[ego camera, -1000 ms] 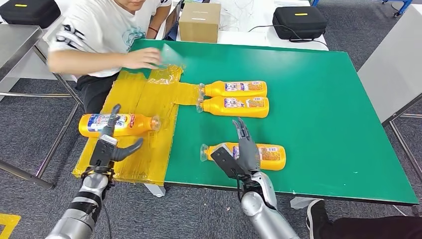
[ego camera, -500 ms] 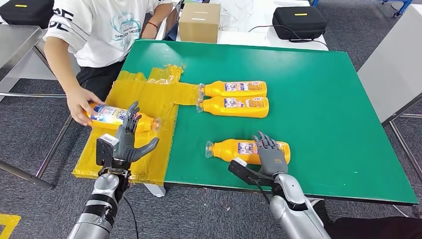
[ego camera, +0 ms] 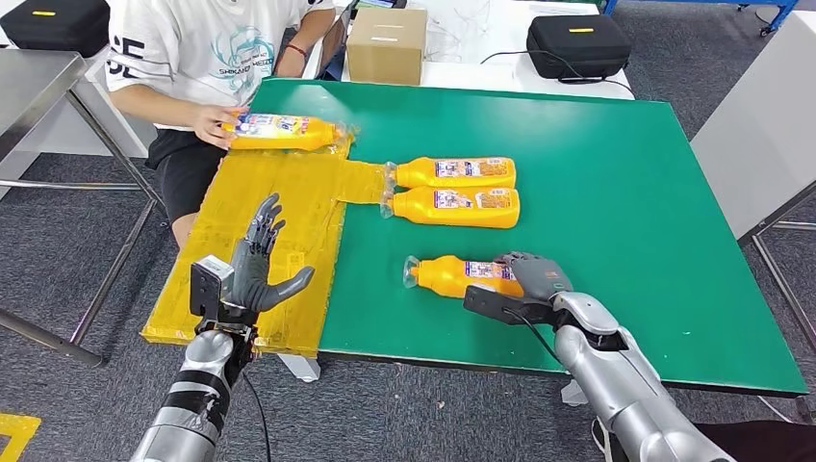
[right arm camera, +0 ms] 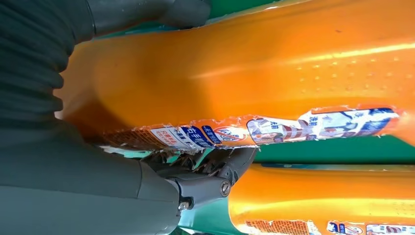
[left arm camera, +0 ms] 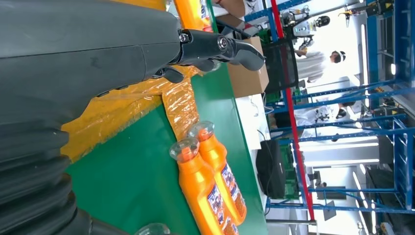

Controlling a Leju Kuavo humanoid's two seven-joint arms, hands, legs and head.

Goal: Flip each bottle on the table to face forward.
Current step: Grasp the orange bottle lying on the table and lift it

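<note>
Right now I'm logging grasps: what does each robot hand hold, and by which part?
The right hand grips the nearest bottle around its base end. The left hand holds nothing, fingers spread.

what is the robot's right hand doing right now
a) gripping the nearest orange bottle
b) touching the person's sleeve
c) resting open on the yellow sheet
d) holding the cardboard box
a: the right hand is wrapped around the base end of the nearest orange bottle, which lies on the green table.

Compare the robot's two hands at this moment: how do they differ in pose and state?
The left hand is open with fingers spread, holding nothing, above the yellow sheet. The right hand is wrapped around the nearest bottle lying on the green table. Both hands are dark grey on silver arms.
</note>
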